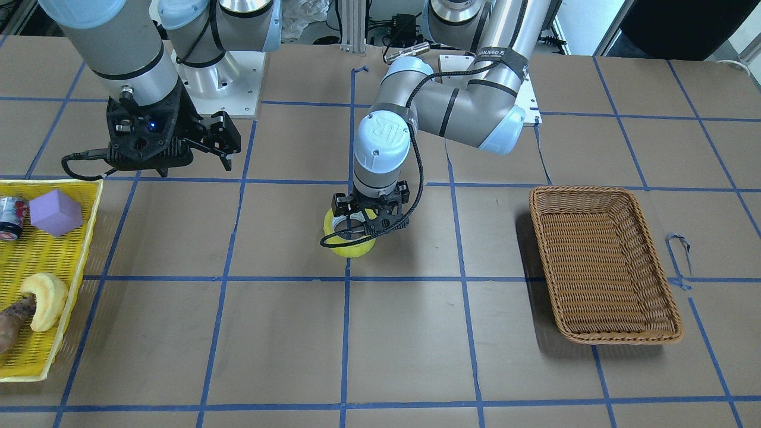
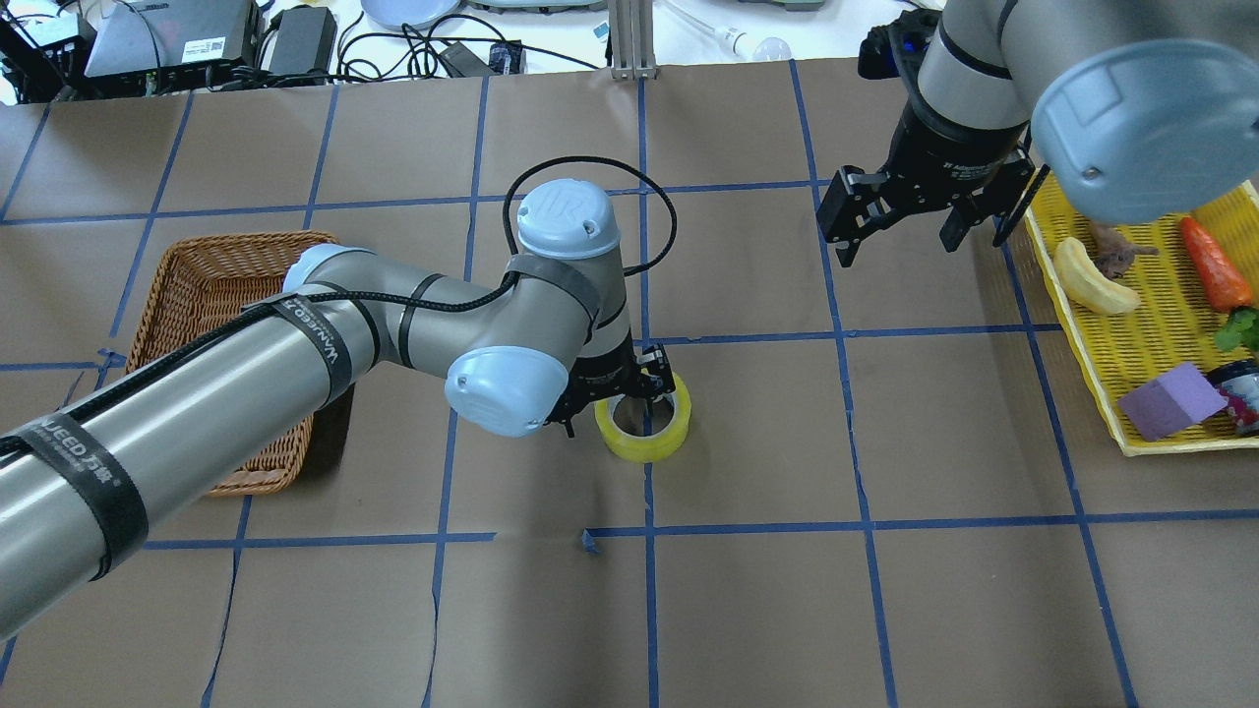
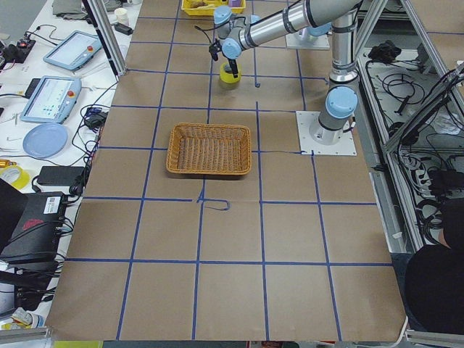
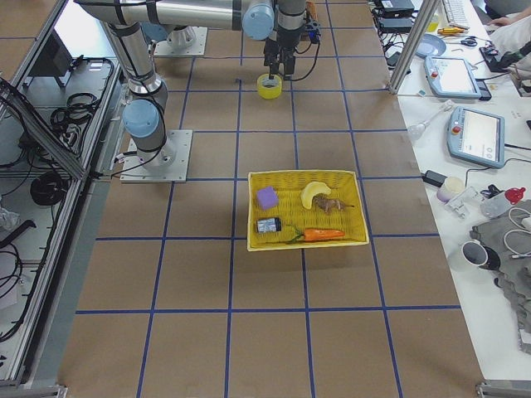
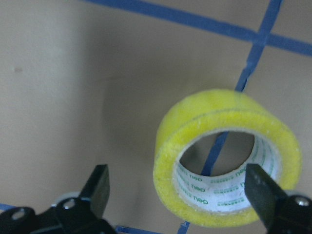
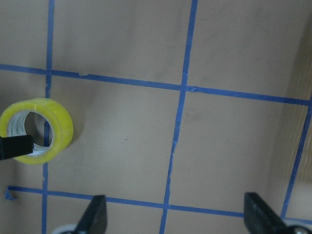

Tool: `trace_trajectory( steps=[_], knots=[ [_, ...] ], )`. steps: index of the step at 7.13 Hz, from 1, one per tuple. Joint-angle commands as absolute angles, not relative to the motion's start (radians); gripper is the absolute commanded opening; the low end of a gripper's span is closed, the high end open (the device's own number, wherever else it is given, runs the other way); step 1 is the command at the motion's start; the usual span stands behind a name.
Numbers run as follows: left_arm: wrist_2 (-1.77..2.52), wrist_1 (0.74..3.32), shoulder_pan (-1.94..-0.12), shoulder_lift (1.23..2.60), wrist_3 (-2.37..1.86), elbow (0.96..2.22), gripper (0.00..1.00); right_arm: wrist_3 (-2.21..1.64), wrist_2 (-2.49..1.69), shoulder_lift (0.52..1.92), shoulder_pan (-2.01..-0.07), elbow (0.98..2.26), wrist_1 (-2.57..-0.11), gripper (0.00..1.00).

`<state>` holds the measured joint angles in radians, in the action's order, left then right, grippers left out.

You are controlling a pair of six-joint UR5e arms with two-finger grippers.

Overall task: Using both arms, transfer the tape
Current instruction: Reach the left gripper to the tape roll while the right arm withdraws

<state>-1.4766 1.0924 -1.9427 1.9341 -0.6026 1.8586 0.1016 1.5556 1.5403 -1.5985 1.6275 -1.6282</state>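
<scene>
looking at your left gripper (image 1: 365,224), it's down low right over the tape (image 2: 649,444), and the fingers (image 5: 100,187) are spread wide with nothing clamped between them. from the left wrist camera one finger lines up with the roll's rim beside the core hole, and the other is way out over bare worktop (image 2: 748,590) on the far side of the roll. can't tell whether that first finger actually touches the roll.

the tape lies flat on the worktop, hole up, roughly mid-table. it sits right on top of a blue line (image 2: 649,610), which you can see through the whitish core in the wrist view. the wicker basket (image 2: 221,295) is well off on the robot's left, and the left arm (image 2: 197,413) stretches across in front of it to reach the roll.

your right gripper (image 2: 900,246) hangs above the worktop, well apart from the tape, just beside the yellow tray (image 2: 1151,329). its fingers are wide open too and hold nothing; its wrist camera looks down past them at the paper and catches the roll off in the corner.

the tray is on the robot's right with a purple block (image 2: 1170,401), a pale banana-shaped piece (image 2: 1087,280) and a carrot (image 2: 1215,264) in it.
</scene>
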Motion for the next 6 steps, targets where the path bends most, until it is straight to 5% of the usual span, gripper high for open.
trace_trajectory(
  steps=[1,2,3,6],
  knots=[
    [-1.477,1.074,-1.945,1.936,-0.604,1.876,0.6,0.103,1.552,1.536,-1.598,1.629,-1.632,1.0],
    [-1.476,1.071,-1.945,1.945,-0.606,1.878,0.35,0.103,1.552,1.534,-1.6,1.634,-1.634,1.0],
    [-1.477,1.071,-1.945,1.945,-0.606,1.876,0.0,0.103,1.554,1.534,-1.6,1.631,-1.632,1.0],
    [-1.494,1.057,-1.912,1.924,-0.594,1.827,0.0,0.103,1.557,1.543,-1.598,1.629,-1.625,1.0]
  ],
)
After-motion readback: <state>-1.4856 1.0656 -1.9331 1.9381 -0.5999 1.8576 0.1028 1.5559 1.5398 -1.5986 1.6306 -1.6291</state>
